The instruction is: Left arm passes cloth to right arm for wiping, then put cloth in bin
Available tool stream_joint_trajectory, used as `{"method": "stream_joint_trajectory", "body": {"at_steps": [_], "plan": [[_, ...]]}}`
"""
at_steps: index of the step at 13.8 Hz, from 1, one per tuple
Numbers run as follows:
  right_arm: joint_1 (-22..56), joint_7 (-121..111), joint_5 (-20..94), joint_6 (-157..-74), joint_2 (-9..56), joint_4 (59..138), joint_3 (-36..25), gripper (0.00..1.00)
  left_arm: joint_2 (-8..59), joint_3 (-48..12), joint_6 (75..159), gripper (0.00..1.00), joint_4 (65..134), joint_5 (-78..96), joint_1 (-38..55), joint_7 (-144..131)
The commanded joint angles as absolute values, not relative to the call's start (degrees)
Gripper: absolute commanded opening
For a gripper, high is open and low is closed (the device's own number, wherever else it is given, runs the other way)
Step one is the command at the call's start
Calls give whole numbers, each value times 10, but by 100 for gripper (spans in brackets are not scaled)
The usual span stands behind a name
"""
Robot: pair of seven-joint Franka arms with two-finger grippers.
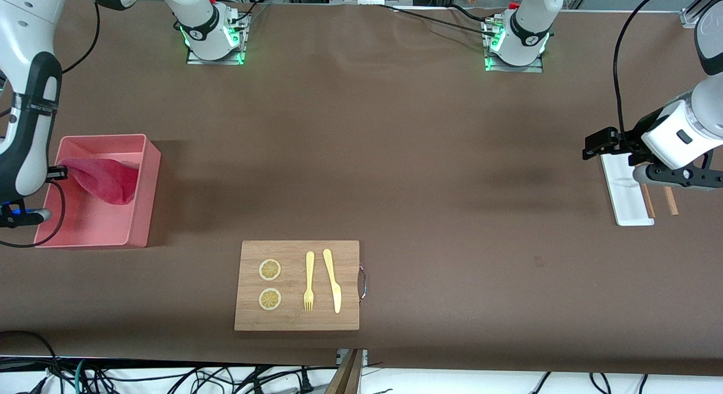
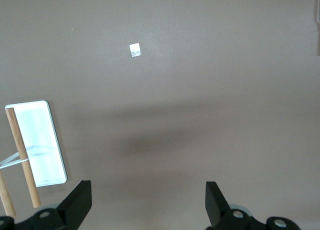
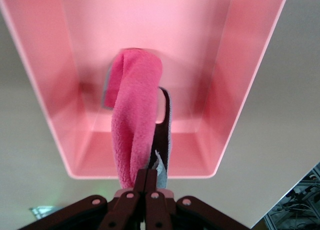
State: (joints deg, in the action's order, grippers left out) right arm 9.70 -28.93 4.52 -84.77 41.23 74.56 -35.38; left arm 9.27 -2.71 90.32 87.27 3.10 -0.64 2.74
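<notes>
The magenta-red cloth [image 1: 104, 178] hangs from my right gripper [image 1: 61, 172] over the pink bin [image 1: 144, 202] at the right arm's end of the table. In the right wrist view the gripper [image 3: 147, 179] is shut on the top of the cloth [image 3: 135, 125], which droops down into the bin [image 3: 235, 80] with its grey loop beside it. My left gripper [image 1: 599, 147] is open and empty, held over the table at the left arm's end next to the white tray [image 1: 624, 202]. In the left wrist view its fingers [image 2: 75, 202] stand wide apart with bare table between them.
A wooden board [image 1: 297, 315] with two lemon slices [image 1: 270, 270], a yellow fork [image 1: 309, 281] and a yellow knife [image 1: 332, 280] lies nearer the front camera. Two wooden sticks [image 1: 671, 201] lie on and beside the white tray [image 2: 42, 140].
</notes>
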Motion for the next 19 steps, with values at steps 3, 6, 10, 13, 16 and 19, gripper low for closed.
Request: {"method": "stream_joint_trajectory", "body": {"at_steps": [3,6,10,13,16,19], "plan": [[80,-303,56,-895,438,746,-350,0,91,-25,889,100,862,40,-5,29],[81,-301,69,-906,446,751,-343,13,91,-24,889,100,863,40,-6,29],[81,-294,71,-910,441,753,-332,100,90,-25,889,100,862,40,-5,29],[52,-247,62,-904,372,759,-274,100,90,-25,889,100,862,40,-6,29],[39,-185,19,-899,257,808,-189,100,91,-25,889,100,862,40,-6,29],[5,-136,18,-893,170,845,-111,100,90,-25,889,100,862,40,-6,29]]}}
